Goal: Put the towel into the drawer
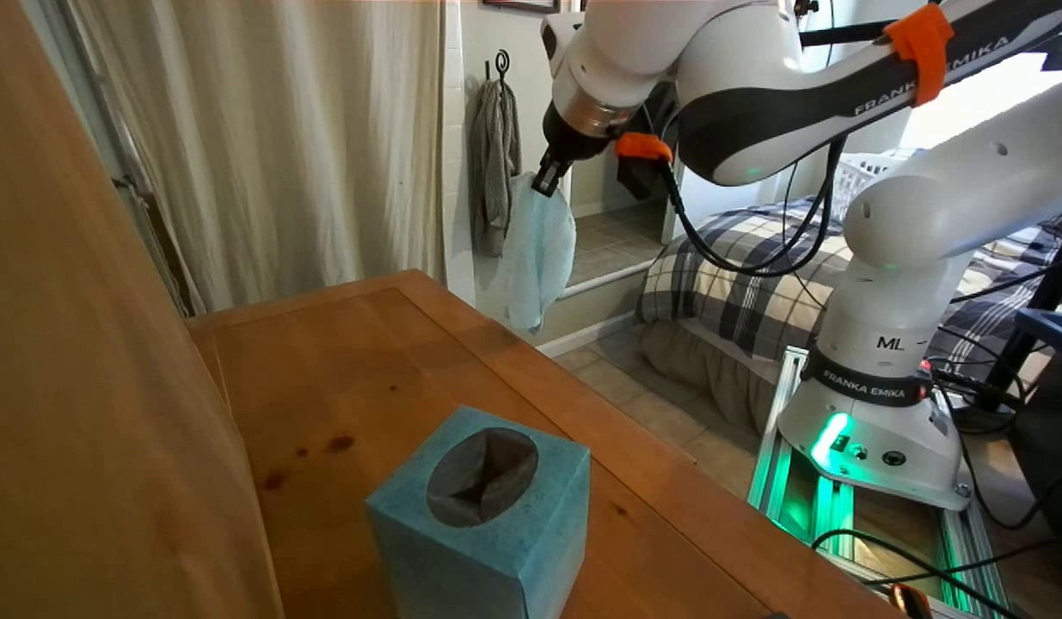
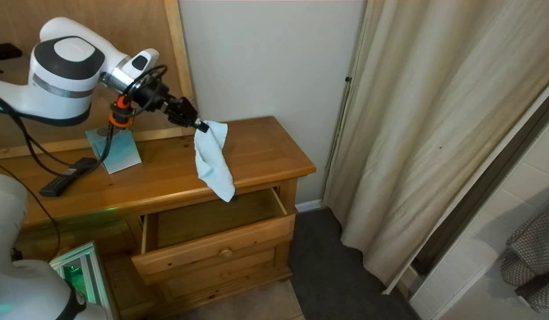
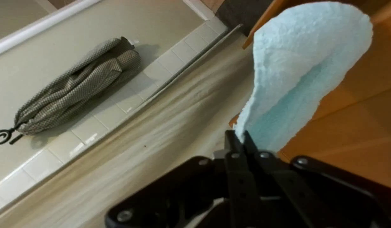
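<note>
Wrist view | towel (image 3: 312,60) | pale blue, creased lengthwise | in pincer (image 3: 240,138)

This is a home. In an exterior view there is 1 plaid-covered bed (image 1: 728,288) with a white basket (image 1: 866,176) near it. A long pale curtain (image 2: 403,133) hangs beside white tiles (image 3: 43,163), near a hanging grey cloth (image 3: 78,88). A wooden dresser (image 2: 265,151), with 1 drawer (image 2: 190,253) pulled out, holds a tissue box (image 1: 496,542) and a remote (image 2: 70,176) on top.

The towel (image 3: 309,50) is nubbly, matt cloth; the drawer (image 2: 256,238), smooth wood; the wall tiles (image 3: 88,129), smooth and glossy
</note>
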